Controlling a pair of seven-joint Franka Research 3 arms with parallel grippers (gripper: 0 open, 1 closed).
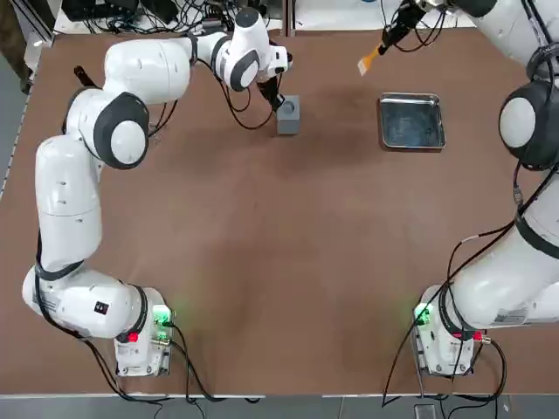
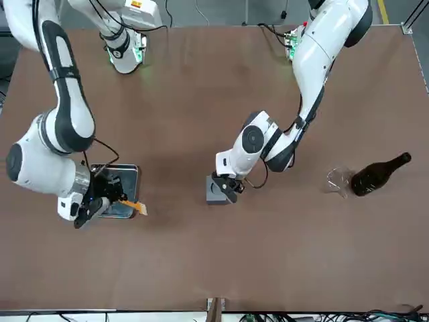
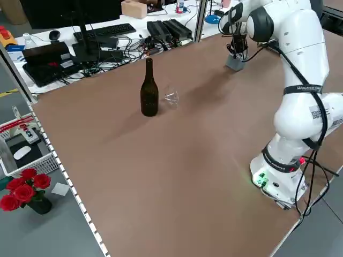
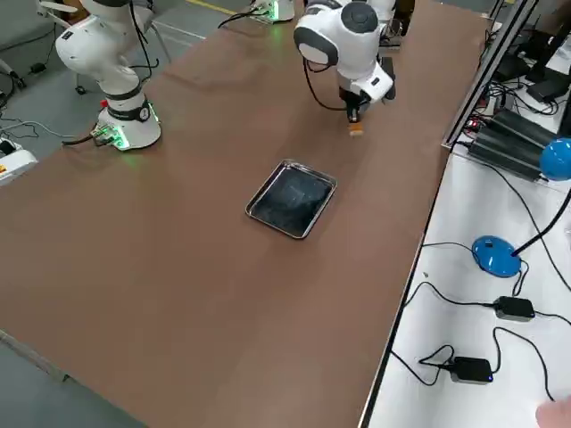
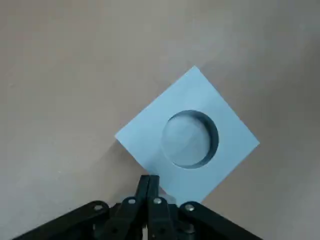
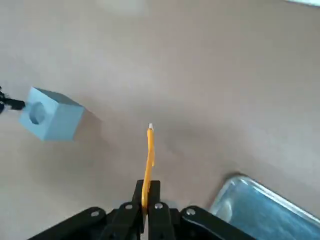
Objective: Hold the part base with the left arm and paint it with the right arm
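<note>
**Brush in the air, block pinned: the painting stroke is ours to make**

We order things from the table [image 1: 288, 262] down. Our left arm [image 1: 131, 122] reaches to the upper middle of the top view, where the left gripper [image 1: 278, 99] has its jaws closed and pressed against the edge of the part base [image 1: 288, 114], which sits flat on the table with its round hole upward. Our right arm [image 1: 524, 122] curves along the right edge of that view; the right gripper [image 1: 390, 37] hangs in the upper right, jaws shut on the orange brush [image 1: 369, 61]. The metal tray [image 1: 411, 121] lies just below it, well apart from the block.

We judge the holding step done and the painting not yet begun. Next we must carry the brush leftward across the gap, lower its tip onto the block and avoid the left jaws.
</note>
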